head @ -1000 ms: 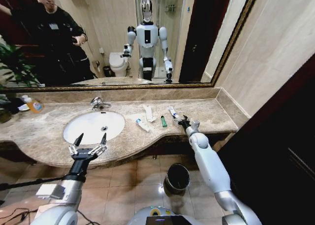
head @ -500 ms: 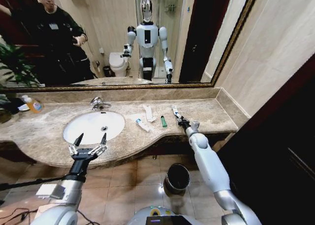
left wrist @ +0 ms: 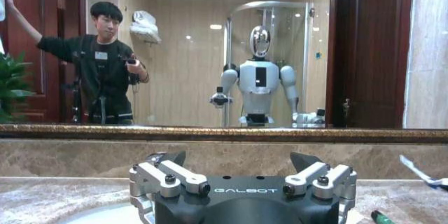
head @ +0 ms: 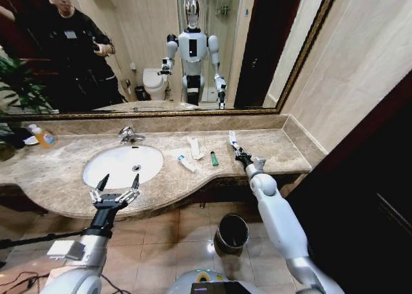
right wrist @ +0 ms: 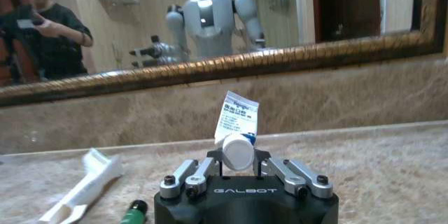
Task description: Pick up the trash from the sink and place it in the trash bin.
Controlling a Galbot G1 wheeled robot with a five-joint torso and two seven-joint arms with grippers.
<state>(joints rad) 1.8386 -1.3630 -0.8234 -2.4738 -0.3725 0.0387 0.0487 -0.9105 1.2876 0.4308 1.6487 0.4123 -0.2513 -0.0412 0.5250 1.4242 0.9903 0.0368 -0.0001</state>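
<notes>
My right gripper (head: 241, 156) is shut on a small white tube with blue print (head: 232, 139), held above the marble countertop (head: 270, 146) to the right of the sink (head: 122, 165). The right wrist view has the tube (right wrist: 236, 121) standing upright between the jaws of that gripper (right wrist: 238, 156). More trash lies on the counter: a white tube (head: 187, 163), a flat white packet (head: 194, 147) and a dark-green tube (head: 214, 158). The black trash bin (head: 232, 233) stands on the floor below. My left gripper (head: 116, 188) hovers open at the counter's front edge by the sink.
A chrome faucet (head: 131, 135) stands behind the basin. A clear bottle of orange liquid (head: 44, 137) sits at the far left of the counter. A wide mirror (head: 161, 49) runs along the back wall. A dark wall closes in on the right.
My right gripper has risen a little off the counter with the white tube, which now points more upward. The left arm has not moved.
</notes>
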